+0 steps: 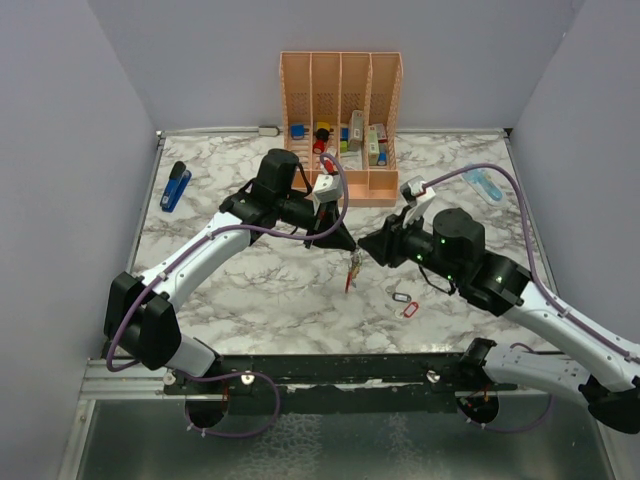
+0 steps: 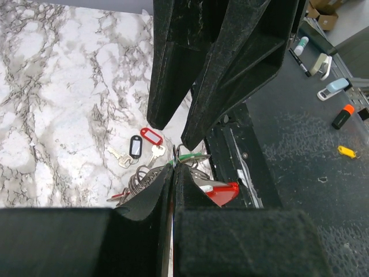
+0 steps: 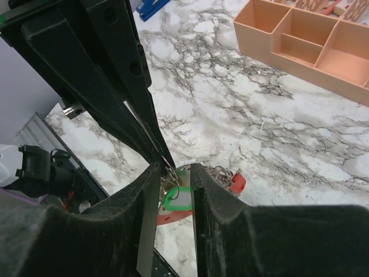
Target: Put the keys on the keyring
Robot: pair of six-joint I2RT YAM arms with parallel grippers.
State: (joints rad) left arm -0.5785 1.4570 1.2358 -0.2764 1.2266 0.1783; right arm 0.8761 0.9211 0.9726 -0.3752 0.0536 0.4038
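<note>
Over marble bench point(image 1: 250, 290), left gripper point(image 2: 173, 173) clamps jaws on the red keyring point(image 2: 222, 193); right gripper point(image 3: 174, 170), jaws narrow, is closing near a green key point(image 3: 176, 199) beside it.

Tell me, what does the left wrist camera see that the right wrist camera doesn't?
Only the left wrist view shows two loose keys lying on the marble: a red-tagged key and a dark-tagged key. Only the right wrist view shows the orange organizer and a blue object at the top edge. Both show the marble table, the green-tagged key just beyond the right tool's fingertips, and the red keyring at the shut left tool.
</note>
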